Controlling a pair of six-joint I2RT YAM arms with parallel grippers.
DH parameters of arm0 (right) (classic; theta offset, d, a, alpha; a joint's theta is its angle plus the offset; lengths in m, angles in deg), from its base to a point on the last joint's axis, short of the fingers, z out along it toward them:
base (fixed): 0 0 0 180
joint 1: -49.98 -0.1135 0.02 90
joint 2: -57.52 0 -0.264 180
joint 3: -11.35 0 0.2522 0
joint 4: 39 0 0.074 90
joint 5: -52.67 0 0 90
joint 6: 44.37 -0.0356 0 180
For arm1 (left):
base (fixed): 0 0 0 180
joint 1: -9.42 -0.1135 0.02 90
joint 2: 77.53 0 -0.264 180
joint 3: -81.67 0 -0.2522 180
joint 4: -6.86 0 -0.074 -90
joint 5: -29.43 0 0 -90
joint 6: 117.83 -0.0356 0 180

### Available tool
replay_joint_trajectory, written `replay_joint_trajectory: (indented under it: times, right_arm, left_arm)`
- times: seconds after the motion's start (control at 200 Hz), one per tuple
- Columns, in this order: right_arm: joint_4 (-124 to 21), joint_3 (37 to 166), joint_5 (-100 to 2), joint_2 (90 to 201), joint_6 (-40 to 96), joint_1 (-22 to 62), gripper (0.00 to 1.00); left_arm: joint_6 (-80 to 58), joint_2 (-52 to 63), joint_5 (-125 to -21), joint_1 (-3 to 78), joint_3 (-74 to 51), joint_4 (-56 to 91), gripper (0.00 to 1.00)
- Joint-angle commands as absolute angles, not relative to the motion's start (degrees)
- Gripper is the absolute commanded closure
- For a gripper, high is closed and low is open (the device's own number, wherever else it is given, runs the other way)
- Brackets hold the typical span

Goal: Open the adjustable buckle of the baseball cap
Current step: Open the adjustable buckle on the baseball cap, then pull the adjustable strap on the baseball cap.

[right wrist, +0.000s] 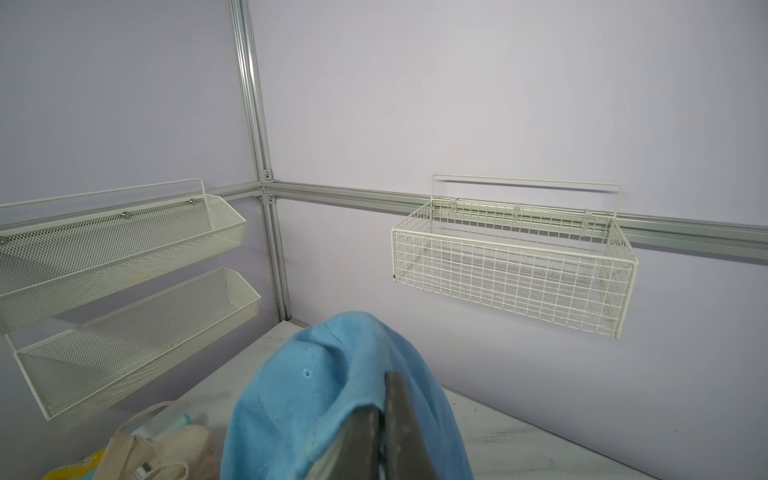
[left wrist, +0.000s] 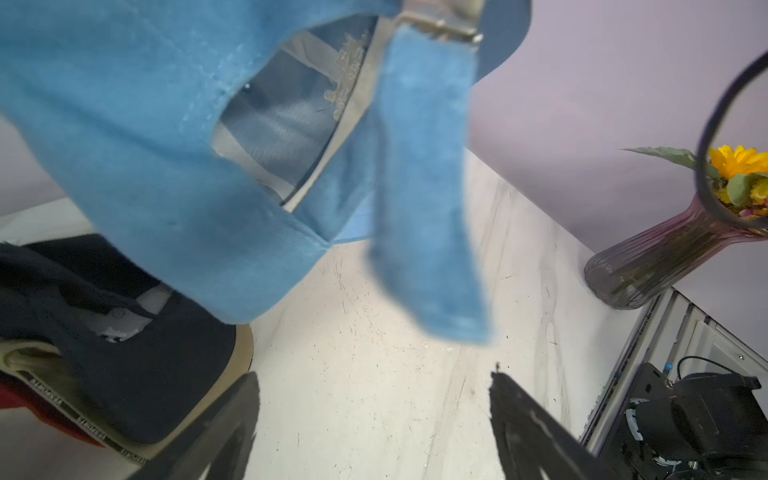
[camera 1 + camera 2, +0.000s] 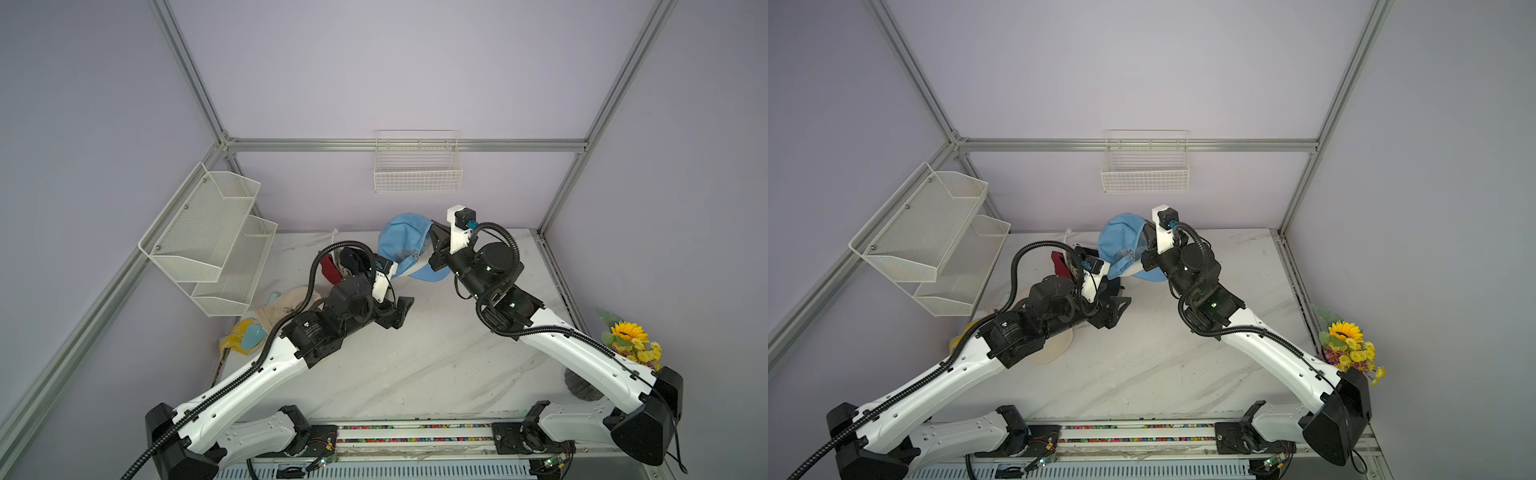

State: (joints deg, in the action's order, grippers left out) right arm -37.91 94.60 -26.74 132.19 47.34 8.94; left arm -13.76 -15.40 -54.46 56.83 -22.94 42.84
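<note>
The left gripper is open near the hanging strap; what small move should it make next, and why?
Probably advance the left gripper to the strap and close on it near the metal buckle. Its jaws stand open and empty, short of the strap's loose end, the strap hangs from the buckle, and the right gripper holds the blue cap up.

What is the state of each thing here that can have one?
Cap, held off the table by the right end effector.
Right end effector, shut on the cap.
Left end effector, open, empty.
Strap, hangs loose from the buckle.
Buckle, open or shut cannot be told.
Basket, empty.
Vase, upright, with flowers.
</note>
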Motion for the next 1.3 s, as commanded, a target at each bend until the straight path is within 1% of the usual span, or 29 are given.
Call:
replay_joint_trajectory:
  times: [0.0,0.185,0.34,0.64,0.84,1.09,1.295]
  right_arm:
    - [-39.3,97.2,-28.5,133.1,45.8,8.9,1.00]
    - [-42.1,99.4,-28.4,134.0,45.0,8.9,1.00]
    - [-43.5,100.2,-29.4,133.9,44.1,8.9,1.00]
    - [-44.1,100.1,-30.3,132.0,43.3,8.8,1.00]
    - [-44.5,100.6,-31.4,131.0,42.1,8.5,1.00]
    - [-44.9,100.1,-32.8,129.5,40.4,7.4,1.00]
    - [-45.7,98.4,-32.4,127.9,40.1,6.5,1.00]
  left_arm:
    - [-19.5,-16.3,-45.2,60.5,-22.0,37.8,0.12]
    - [-26.6,-17.2,-34.2,67.0,-23.5,31.5,0.11]
    - [-30.8,-17.8,-28.6,68.9,-25.1,26.8,0.11]
    - [-33.6,-15.9,-26.7,68.9,-24.8,24.5,0.14]
    - [-35.1,-14.2,-27.8,68.9,-25.0,21.9,0.14]
    - [-36.0,-13.3,-25.8,68.9,-24.0,21.3,0.15]
    - [-36.8,-14.0,-23.7,68.9,-24.2,19.9,0.18]
